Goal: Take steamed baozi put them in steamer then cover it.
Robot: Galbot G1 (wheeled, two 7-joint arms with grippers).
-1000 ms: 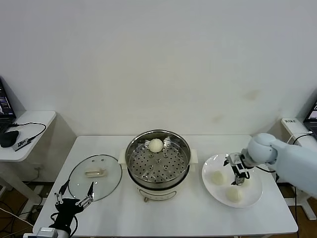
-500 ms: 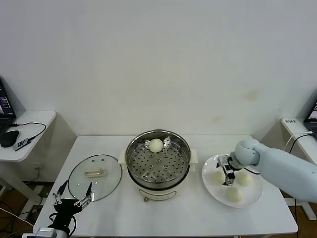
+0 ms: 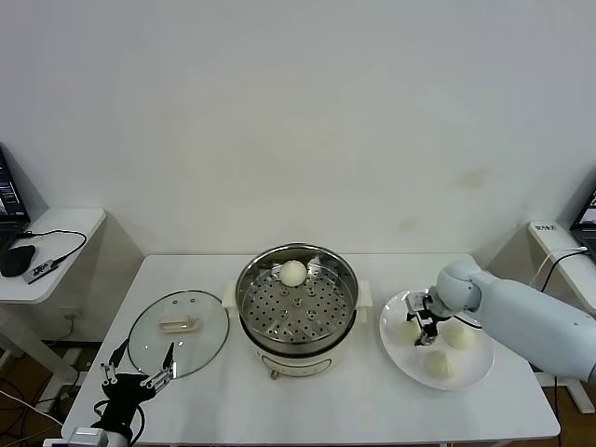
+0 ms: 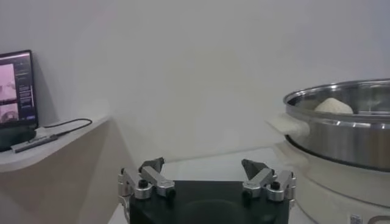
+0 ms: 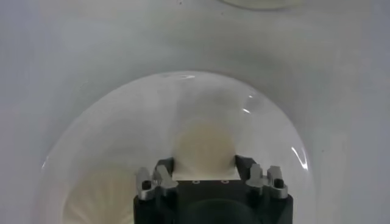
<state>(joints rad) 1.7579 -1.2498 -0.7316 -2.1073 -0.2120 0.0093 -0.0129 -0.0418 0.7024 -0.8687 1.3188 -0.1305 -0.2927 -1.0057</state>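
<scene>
Steamed baozi: one [image 3: 293,272] sits on perforated tray at far side of steamer [image 3: 296,307], mid-counter. Three on white plate [image 3: 470,374], right of steamer. Right gripper [image 3: 424,328] down on plate, fingers clamped on left bun [image 5: 204,148]; other two buns [image 3: 459,335] [image 3: 440,365] lie just beside and nearer. Left gripper [image 3: 140,375] parked raised at counter's [image 3: 354,410] front-left edge, fingers spread apart, holding nothing. Glass lid [image 3: 179,331] flat on counter left of steamer, cream handle up.
</scene>
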